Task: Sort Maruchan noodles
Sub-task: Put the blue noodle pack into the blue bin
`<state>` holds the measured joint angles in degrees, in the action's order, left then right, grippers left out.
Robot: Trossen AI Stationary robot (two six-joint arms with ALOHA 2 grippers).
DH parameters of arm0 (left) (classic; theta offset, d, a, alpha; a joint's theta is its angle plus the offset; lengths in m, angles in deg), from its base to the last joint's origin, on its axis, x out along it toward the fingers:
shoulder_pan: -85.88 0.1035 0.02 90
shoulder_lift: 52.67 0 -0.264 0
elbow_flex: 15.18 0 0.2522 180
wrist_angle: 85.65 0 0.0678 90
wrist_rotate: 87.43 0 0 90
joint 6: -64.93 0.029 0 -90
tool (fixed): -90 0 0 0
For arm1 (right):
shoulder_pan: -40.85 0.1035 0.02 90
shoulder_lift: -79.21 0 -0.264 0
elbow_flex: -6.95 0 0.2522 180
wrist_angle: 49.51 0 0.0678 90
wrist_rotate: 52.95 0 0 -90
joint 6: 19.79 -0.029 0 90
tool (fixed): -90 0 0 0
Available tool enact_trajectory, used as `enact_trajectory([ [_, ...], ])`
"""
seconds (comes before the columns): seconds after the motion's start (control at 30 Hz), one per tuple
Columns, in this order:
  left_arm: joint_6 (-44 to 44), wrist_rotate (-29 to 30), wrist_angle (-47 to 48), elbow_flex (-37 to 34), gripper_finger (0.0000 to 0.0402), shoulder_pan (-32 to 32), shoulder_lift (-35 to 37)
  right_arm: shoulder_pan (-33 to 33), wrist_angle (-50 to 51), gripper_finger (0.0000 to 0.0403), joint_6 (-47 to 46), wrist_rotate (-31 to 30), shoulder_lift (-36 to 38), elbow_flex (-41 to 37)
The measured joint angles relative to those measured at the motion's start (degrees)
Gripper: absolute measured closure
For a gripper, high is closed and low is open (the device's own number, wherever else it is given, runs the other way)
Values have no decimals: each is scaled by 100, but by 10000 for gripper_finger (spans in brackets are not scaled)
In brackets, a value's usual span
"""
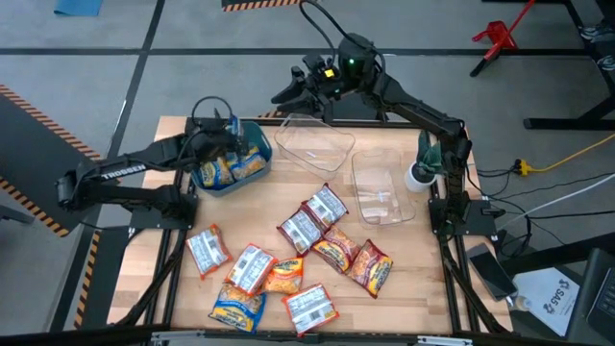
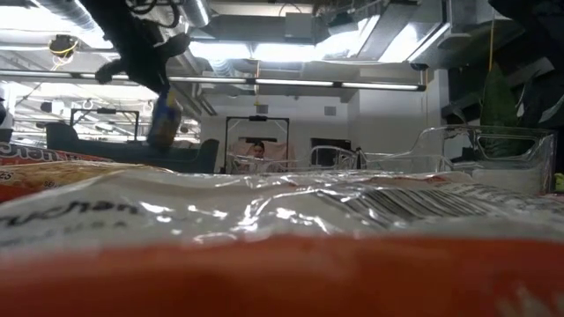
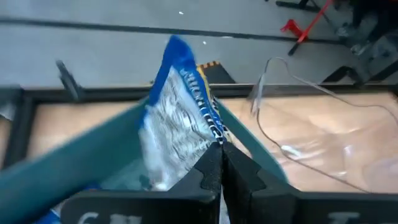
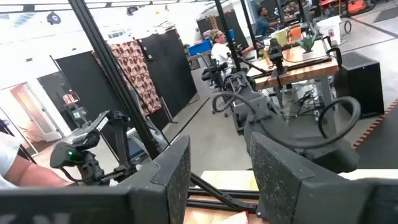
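Left gripper point(image 3: 217, 163) is clamped shut on a blue packet point(image 3: 180, 118), holding it upright over the teal bin point(image 1: 229, 163) at the table's far-left corner. In the low view the same packet point(image 2: 165, 117) dangles from the arm up in the air. The bin already has a few blue-yellow packets point(image 1: 231, 169) lying in it.

Right gripper point(image 4: 214, 163) is parked up high past the far edge of the table, fingers spread apart with nothing between them, pointing out into the room.

The surface is a light wooden table top point(image 1: 404, 279) on a black frame. Two clear plastic containers sit on the far-right part: one point(image 1: 314, 141) just beside the bin, the other point(image 1: 381, 187) nearer the right arm's base. The rest of the noodle packets point(image 1: 307, 226) are scattered over the near half, orange, red-white and one blue-yellow point(image 1: 237, 308), several touching or overlapping.

Room-wise: grey floor around the table, a red stand point(image 1: 497, 37) off at the far right, and in the right wrist view wooden workbenches point(image 4: 298, 65) with people standing and sitting by them.
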<state>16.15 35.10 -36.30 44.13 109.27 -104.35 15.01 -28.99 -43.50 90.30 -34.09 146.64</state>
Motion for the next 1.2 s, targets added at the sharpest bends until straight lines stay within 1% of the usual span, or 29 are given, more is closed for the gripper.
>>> enact_trajectory([
  [0.13,-361,2,-573,-644,401,-122,198,-2,-8,251,21,84,0,4],
  [0.2,-633,95,-770,-967,401,-203,318,-2,-6,251,21,138,0,4],
  [0.3,-1139,282,-759,-1436,401,-312,449,0,42,251,25,191,0,4],
  [0.37,-1531,307,-768,-1689,401,-378,573,0,107,251,26,200,0,4],
  [0.5,-2227,324,-791,-1973,401,-566,827,0,125,251,41,339,0,4],
  [0.63,-2310,312,-462,-1865,401,-685,1007,0,280,251,206,440,0,4],
  [0.87,-2350,424,1107,-1350,401,-731,1209,0,957,251,641,422,0,4],
  [0.97,-2523,310,1609,-1254,401,-729,1250,0,1501,251,1038,194,0,4],
  [1.07,-2578,21,1948,-1246,401,-731,1249,0,2095,251,1492,-111,0,4],
  [1.2,-2537,-273,2413,-1246,400,-729,1195,64,2673,251,1964,-345,-8,4],
])
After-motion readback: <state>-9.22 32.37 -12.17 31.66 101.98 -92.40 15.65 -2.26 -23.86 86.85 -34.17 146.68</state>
